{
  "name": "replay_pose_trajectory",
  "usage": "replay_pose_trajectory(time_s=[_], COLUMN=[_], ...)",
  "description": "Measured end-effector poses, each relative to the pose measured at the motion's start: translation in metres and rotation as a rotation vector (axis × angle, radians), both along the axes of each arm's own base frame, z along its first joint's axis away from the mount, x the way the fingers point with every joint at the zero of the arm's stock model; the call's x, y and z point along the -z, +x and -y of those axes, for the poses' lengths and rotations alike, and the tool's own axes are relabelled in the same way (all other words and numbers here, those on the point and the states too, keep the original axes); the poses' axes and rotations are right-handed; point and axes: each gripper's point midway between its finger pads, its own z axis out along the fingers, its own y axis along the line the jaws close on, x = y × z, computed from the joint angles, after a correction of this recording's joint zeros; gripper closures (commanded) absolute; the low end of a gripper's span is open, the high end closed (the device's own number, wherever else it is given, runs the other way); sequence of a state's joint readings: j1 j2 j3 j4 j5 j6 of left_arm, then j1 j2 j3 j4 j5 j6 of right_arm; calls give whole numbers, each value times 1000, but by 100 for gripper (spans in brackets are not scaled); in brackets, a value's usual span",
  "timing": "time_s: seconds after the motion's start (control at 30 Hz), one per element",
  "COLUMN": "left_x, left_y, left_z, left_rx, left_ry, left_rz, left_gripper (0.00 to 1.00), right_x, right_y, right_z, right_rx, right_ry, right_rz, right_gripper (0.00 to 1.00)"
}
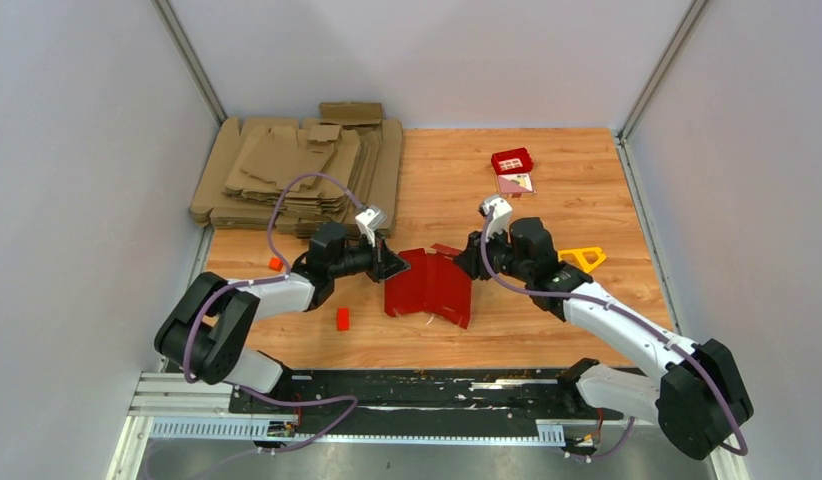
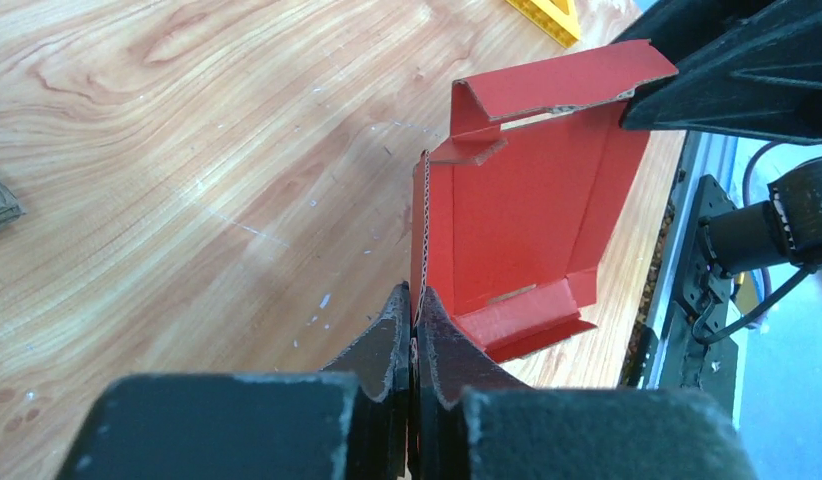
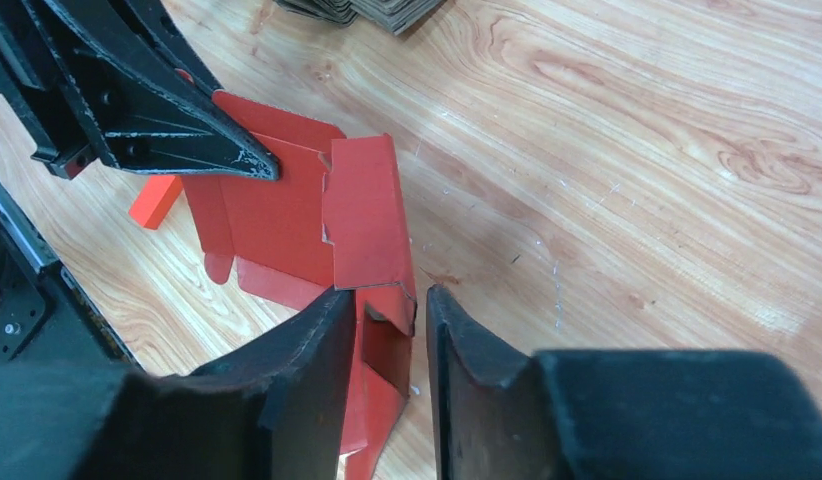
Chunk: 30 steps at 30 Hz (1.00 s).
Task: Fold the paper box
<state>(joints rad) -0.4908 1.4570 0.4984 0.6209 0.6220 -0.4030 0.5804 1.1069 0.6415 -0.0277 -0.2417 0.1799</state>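
The paper box (image 1: 427, 285) is bright red creased card, held partly folded in the air above the middle of the wooden table, with side walls and flaps raised. My left gripper (image 1: 395, 262) is at its left side. In the left wrist view the jaws (image 2: 414, 295) are shut on the thin upright edge of the box (image 2: 527, 210). My right gripper (image 1: 465, 262) is at the box's right end. In the right wrist view its fingers (image 3: 389, 292) straddle a folded flap of the box (image 3: 277, 210). The left finger touches the flap, and a narrow gap shows at the right finger.
A stack of flat brown cardboard sheets (image 1: 297, 170) lies at the back left. A small red patterned tile (image 1: 512, 160) and a pink card (image 1: 514, 183) sit at the back right. A yellow triangle (image 1: 584, 257) lies behind the right arm. A small red block (image 1: 342, 318) and an orange piece (image 1: 275, 264) lie near the left arm.
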Motion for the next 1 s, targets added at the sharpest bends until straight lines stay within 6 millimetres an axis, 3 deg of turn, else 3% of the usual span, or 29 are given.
replay_pose_trajectory(time_s=[0.1, 0.2, 0.47, 0.73, 1.0], left_x=[-4, -15, -47, -49, -48], left_y=[0, 3, -5, -5, -5], left_z=[0, -3, -13, -15, -15], left_rx=[0, -17, -68, -92, -91], left_ry=[-1, -3, -13, 1, 4], left_rz=[16, 61, 226, 259, 258], left_gripper=[100, 100, 100, 100, 100], right_x=[3, 6, 32, 53, 81], right_y=[1, 3, -8, -13, -6], right_z=[1, 4, 18, 28, 28], right_rx=[8, 33, 95, 152, 184], right_ry=[-5, -14, -31, -51, -89], right_rz=[-9, -18, -76, -122, -187], right_gripper=[35, 25, 18, 8, 12])
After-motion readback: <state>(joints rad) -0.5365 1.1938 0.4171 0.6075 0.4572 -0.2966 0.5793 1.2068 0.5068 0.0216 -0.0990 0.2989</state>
